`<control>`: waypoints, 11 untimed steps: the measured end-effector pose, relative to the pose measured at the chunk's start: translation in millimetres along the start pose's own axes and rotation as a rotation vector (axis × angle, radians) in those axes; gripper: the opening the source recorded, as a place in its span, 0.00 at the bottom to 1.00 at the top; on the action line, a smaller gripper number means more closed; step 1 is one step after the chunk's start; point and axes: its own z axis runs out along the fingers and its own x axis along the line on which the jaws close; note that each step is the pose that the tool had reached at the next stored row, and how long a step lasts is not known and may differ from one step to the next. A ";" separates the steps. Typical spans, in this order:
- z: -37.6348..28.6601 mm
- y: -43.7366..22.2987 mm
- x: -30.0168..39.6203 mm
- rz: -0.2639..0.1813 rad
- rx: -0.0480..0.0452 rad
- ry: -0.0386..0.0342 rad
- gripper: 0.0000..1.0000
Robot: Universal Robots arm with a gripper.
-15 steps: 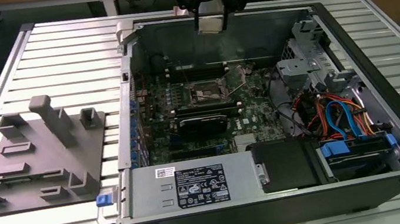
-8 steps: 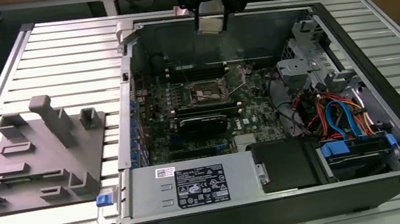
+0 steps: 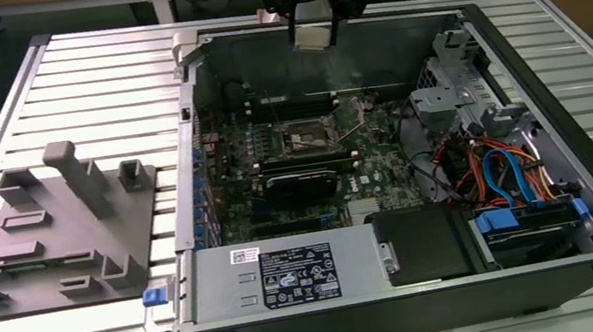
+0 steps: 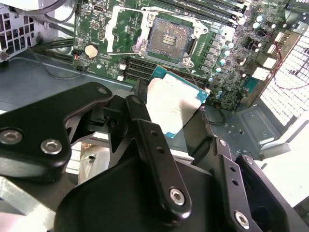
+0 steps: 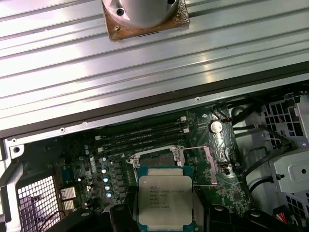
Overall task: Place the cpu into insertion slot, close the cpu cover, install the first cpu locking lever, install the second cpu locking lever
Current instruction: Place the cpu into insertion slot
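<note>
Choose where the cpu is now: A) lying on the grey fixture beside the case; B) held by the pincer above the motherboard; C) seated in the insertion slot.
B: the pincer grips the cpu in the air, and the insertion slot is empty.

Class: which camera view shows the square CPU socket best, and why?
The second wrist view: the square metal-rimmed socket lies uncovered, dark centre fully visible. In the first wrist view the silvery square chip hides part of the socket; the exterior view shows the socket tiny.
</note>
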 end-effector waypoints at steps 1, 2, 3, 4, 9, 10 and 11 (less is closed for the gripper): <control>0.0 0.0 0.0 0.000 0.0001 0.0000 0.54; 0.0 0.0 0.0 0.000 0.0000 0.0000 0.54; 0.0 0.0 0.0 0.000 0.0000 0.0000 0.54; 0.0 0.0 0.0 0.000 0.0001 0.0000 0.54; 0.0 0.0 0.0 0.011 -0.0001 -0.0010 0.54; 0.1 0.0 0.0 0.015 -0.0002 -0.0014 0.54; 0.1 0.0 0.0 0.020 -0.0002 -0.0018 0.54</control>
